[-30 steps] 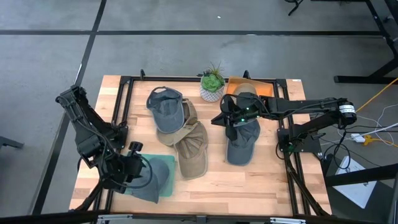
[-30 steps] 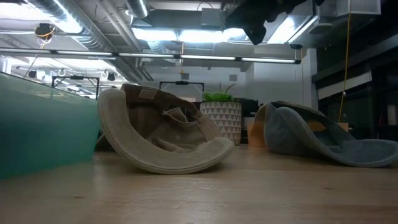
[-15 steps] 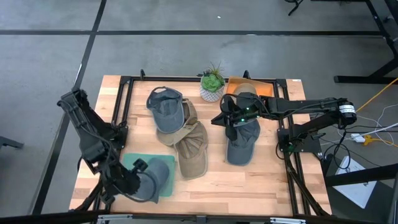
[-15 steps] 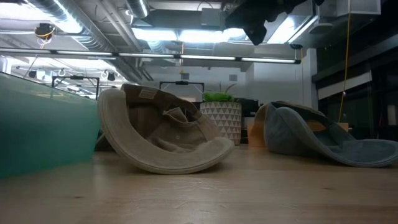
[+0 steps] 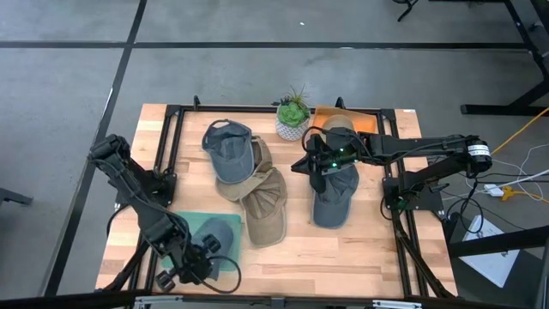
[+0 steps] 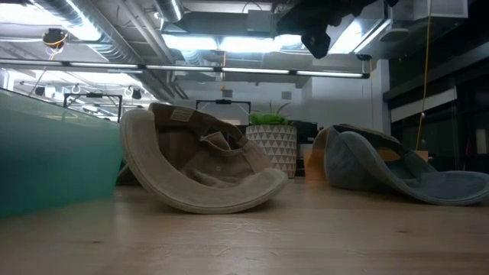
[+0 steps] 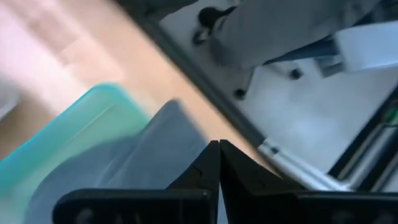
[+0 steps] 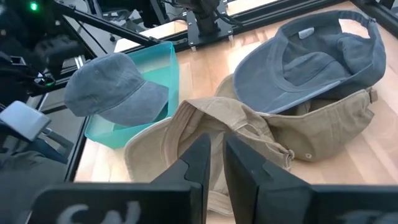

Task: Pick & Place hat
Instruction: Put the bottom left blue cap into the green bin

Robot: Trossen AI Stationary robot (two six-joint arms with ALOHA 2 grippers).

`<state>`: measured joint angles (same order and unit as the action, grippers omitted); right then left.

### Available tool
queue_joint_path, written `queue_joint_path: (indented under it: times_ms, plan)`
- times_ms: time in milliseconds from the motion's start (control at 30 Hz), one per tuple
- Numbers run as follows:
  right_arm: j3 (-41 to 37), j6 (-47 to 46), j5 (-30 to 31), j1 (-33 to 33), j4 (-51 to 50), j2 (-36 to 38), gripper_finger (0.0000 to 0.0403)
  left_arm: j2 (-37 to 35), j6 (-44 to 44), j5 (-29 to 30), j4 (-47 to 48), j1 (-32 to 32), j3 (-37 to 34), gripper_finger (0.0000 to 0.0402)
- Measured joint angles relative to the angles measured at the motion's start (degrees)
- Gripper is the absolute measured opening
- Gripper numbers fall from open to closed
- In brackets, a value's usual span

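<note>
The left gripper [image 5: 190, 268] has its jaws clenched flat together with nothing between them; it sits over the table's [image 5: 343, 249] front-left corner, at the front edge of a teal bin [image 5: 182, 225]. In the left wrist view the two fingers [image 7: 211, 163] meet in a closed line, with the bin's rim and grey cloth just beyond them. A grey cap [image 5: 216, 233] rests on that bin, its crown reaching past the rim towards the table's front edge; the right wrist view shows it [image 8: 115, 93] lying on top of the bin [image 8: 163, 68], free of any gripper.

The right gripper [image 5: 315, 168] hangs above the table near the back edge, right of centre, over another grey cap [image 5: 336, 196]. Its fingers [image 8: 200, 158] stand almost together, a thin gap between them, holding nothing.

A tan cap [image 5: 264, 204] lies upturned at the table's middle, touching a further grey cap [image 5: 230, 148] behind it towards the back edge. A small potted plant [image 5: 292, 117] in a patterned white pot stands at the back edge, with an orange sheet [image 5: 343, 120] beside it.

No writing can be read; a pale patch inside the tan cap [image 6: 199, 164] is too small to make out
</note>
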<state>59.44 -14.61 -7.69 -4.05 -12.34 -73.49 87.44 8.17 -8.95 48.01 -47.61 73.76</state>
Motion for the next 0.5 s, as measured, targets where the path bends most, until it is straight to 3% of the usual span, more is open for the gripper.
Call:
queue_joint_path:
  times_ms: [100,500]
  plan:
    - [0.0,-1.0,0.0,0.0,0.0,0.0,0.0044,0.8,0.0,-3.1,-3.1,0.1,0.0,0.0002]
    - [0.0,-1.7,0.1,1.9,-0.5,0.0,0.0044,3.2,-2.5,-2.9,-2.9,2.1,0.0,0.0002]
